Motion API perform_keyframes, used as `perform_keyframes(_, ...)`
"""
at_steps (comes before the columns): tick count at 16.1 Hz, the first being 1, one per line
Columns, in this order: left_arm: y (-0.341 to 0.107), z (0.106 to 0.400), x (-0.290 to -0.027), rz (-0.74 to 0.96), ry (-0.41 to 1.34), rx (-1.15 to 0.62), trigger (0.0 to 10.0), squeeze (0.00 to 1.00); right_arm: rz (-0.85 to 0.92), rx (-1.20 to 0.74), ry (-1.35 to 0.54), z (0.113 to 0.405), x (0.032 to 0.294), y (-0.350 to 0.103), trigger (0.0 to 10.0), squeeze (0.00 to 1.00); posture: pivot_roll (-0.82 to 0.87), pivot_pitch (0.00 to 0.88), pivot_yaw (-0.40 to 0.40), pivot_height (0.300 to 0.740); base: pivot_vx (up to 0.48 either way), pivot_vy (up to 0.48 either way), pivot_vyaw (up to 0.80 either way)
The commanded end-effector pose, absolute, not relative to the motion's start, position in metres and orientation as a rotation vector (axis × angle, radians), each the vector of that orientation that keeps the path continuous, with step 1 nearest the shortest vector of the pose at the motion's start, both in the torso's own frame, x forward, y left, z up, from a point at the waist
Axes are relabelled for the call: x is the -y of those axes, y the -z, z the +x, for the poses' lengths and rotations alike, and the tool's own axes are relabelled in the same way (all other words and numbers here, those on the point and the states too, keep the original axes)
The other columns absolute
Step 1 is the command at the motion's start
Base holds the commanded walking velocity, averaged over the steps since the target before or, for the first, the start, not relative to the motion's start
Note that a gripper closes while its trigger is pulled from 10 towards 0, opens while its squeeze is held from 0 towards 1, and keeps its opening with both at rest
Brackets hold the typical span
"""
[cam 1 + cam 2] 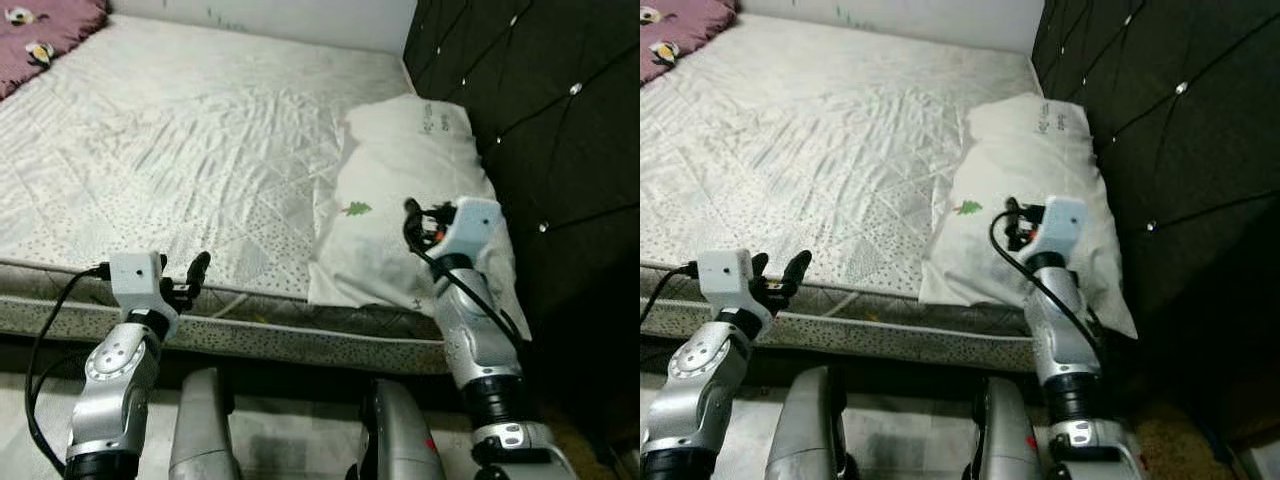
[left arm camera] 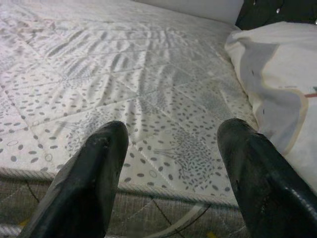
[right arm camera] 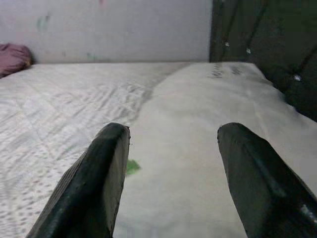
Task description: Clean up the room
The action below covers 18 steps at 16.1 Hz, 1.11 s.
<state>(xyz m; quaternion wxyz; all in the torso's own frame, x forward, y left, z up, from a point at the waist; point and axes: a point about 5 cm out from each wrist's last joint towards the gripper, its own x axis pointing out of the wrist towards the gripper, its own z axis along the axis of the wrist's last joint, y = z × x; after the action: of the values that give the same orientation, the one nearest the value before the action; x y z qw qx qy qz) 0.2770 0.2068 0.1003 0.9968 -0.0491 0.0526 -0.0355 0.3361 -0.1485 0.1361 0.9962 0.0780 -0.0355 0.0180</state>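
A white pillow (image 1: 400, 180) with a small green tree print lies at the right end of the bed, against the headboard. My right gripper (image 1: 418, 228) hovers just over the pillow's near half, open, with nothing between its fingers (image 3: 106, 173). My left gripper (image 1: 780, 268) is at the mattress's front edge, left of the pillow, also open and empty. In the left wrist view the left gripper (image 2: 171, 144) points across the quilted mattress top (image 2: 148, 74), with the pillow (image 2: 277, 79) off to one side.
The white quilted mattress (image 1: 200, 130) spreads wide and flat to the left. A dark tufted headboard (image 1: 540, 120) stands along the right. A pink blanket (image 1: 45, 35) lies bunched at the far left corner. A pale wall (image 3: 114, 29) runs behind the bed.
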Motion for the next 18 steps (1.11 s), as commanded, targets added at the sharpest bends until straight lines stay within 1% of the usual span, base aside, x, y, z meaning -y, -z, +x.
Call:
perform_keyframes(1,-0.105,0.284,-0.202,-0.097,0.094,-0.087,10.0,0.0,0.147,0.076,-0.06,0.334,0.146,-0.142,10.0,0.0,0.02,0.0,-0.091,0.611,0.0,0.0,0.0)
perform_keyframes(6,-0.105,0.291,-0.203,-0.088,0.105,-0.092,10.0,0.0,0.191,0.042,-0.033,0.325,0.147,-0.133,10.0,0.0,0.01,0.0,-0.063,0.671,0.0,0.0,0.0)
perform_keyframes(8,-0.105,0.293,-0.203,-0.093,0.102,-0.083,10.0,0.0,0.203,0.02,-0.074,0.323,0.137,-0.13,10.0,0.0,0.01,0.0,-0.075,0.691,0.0,0.0,0.0)
perform_keyframes(10,-0.102,0.293,-0.198,-0.12,0.089,-0.078,10.0,0.0,0.208,-0.01,-0.116,0.324,0.127,-0.123,10.0,0.0,0.03,0.0,-0.111,0.721,0.0,0.0,0.0)
perform_keyframes(12,-0.097,0.29,-0.193,-0.129,0.095,-0.085,10.0,0.0,0.22,-0.029,-0.121,0.326,0.122,-0.119,10.0,0.0,0.05,0.0,-0.115,0.74,0.0,0.0,0.0)
perform_keyframes(15,-0.096,0.289,-0.193,-0.125,0.109,-0.088,10.0,0.0,0.227,-0.035,-0.123,0.326,0.118,-0.117,10.0,0.0,0.05,0.0,-0.105,0.74,0.0,0.0,0.0)
perform_keyframes(18,-0.098,0.291,-0.195,-0.108,0.123,-0.075,10.0,0.0,0.224,-0.039,-0.107,0.324,0.121,-0.113,10.0,0.0,0.05,0.0,-0.103,0.74,0.0,0.0,0.0)
